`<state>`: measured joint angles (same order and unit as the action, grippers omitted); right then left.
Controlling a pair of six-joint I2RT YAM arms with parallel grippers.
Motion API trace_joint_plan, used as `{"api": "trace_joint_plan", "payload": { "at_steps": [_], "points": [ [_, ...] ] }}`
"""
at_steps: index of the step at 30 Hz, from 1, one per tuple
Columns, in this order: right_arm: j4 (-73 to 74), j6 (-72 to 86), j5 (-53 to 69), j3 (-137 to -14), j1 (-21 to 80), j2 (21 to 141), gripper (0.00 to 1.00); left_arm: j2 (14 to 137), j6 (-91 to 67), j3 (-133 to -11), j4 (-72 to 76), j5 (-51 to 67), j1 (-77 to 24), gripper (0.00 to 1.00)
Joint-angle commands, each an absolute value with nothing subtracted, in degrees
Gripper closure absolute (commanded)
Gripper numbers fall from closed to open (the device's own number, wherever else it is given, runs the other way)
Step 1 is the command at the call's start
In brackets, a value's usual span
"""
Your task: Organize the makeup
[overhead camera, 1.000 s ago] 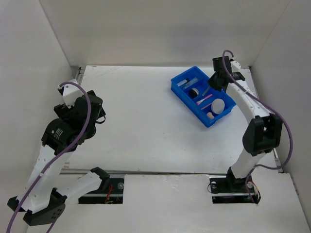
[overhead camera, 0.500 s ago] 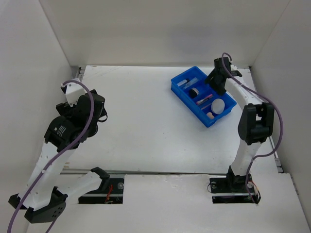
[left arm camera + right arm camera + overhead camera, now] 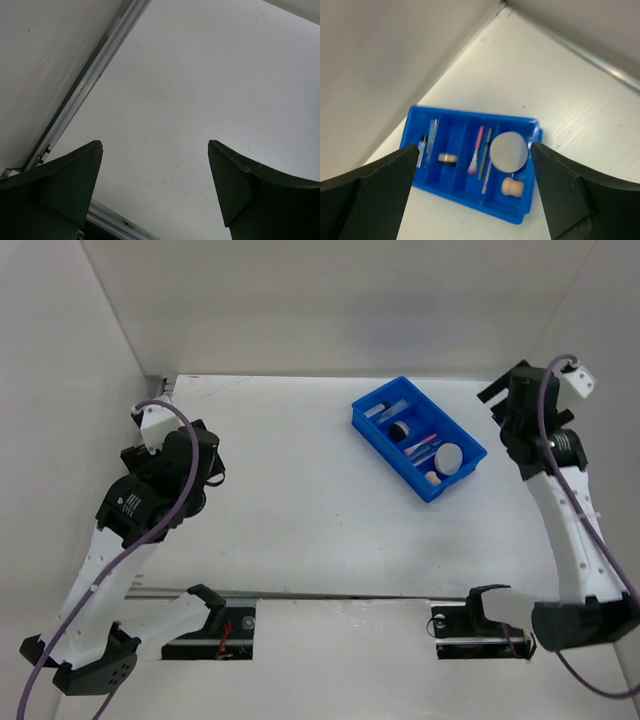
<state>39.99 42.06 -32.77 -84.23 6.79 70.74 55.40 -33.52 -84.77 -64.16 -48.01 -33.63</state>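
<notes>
The makeup lies in the compartments of a blue divided tray [image 3: 358,421] at the table's back right. In the right wrist view the tray [image 3: 470,116] holds clear tubes [image 3: 431,135], a round compact [image 3: 447,158], a pink brush [image 3: 477,150] beside a dark pencil [image 3: 485,152], a round puff [image 3: 508,151] and a peach sponge [image 3: 512,187]. My right gripper [image 3: 474,146] hangs open high above the tray with nothing in it; from above the right gripper [image 3: 497,393] is right of the tray. My left gripper [image 3: 155,143] is open and empty over bare table at the left.
White walls close the table in at the back and on both sides. A metal rail [image 3: 95,80] runs along the left wall close to my left gripper [image 3: 205,468]. The tray sits at an angle near the back right corner.
My right gripper has opened, risen from the tray and swung back to the right. A slim item it held over the tray is no longer in it. The left arm shifted slightly.
</notes>
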Motion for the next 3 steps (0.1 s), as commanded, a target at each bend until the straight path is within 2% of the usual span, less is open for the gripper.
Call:
{"api": "trace_joint_plan", "payload": {
  "at_steps": [1,3],
  "points": [
    [43.1,43.2,-43.2,-79.6,6.8,65.4,0.00,56.4,-31.6,-84.6,-61.4,-47.4,-33.2,0.16],
    [41.8,43.2,-45.0,-75.8,6.8,59.9,0.00,56.4,-31.0,-84.6,-60.9,-47.4,-33.2,0.16]
  ]
}}
